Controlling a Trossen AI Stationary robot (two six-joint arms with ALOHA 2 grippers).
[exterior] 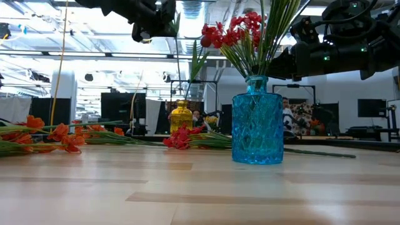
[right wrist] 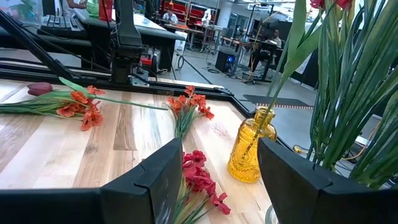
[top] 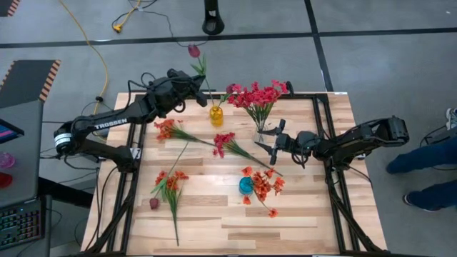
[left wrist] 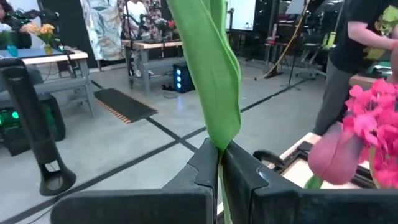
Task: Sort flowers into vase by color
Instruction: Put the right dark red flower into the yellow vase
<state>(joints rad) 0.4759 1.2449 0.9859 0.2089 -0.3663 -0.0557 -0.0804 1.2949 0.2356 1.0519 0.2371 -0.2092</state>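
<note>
The left tool [top: 191,80] hangs over the far edge of the counter [top: 285,221], its fingers pinched tight on the green stem of a dark maroon tulip [top: 193,51], whose bud pokes out beyond the counter's far rim while the stem runs back down toward the small yellow vase [top: 216,115]. In the left wrist view the stem and a broad leaf [left wrist: 211,74] rise straight up from between the closed fingers. The stem's long axis slants from the bud, past the tool, to the mouth of the yellow vase just nearer in, and its lower end looks to be in or right at that mouth, though I cannot say which. So the coming move likely turns on lowering the stem along its own line into the vase. The right tool [top: 273,140] waits with its fingers spread wide and holding nothing, just beside the clear vase [top: 261,134] that carries the crimson-pink sprays [top: 255,95]. On the boards lie orange-red sprays [top: 170,129], another crimson spray [top: 224,142], and a blue vase [top: 246,185] with orange blooms [top: 265,183] in it.
</note>
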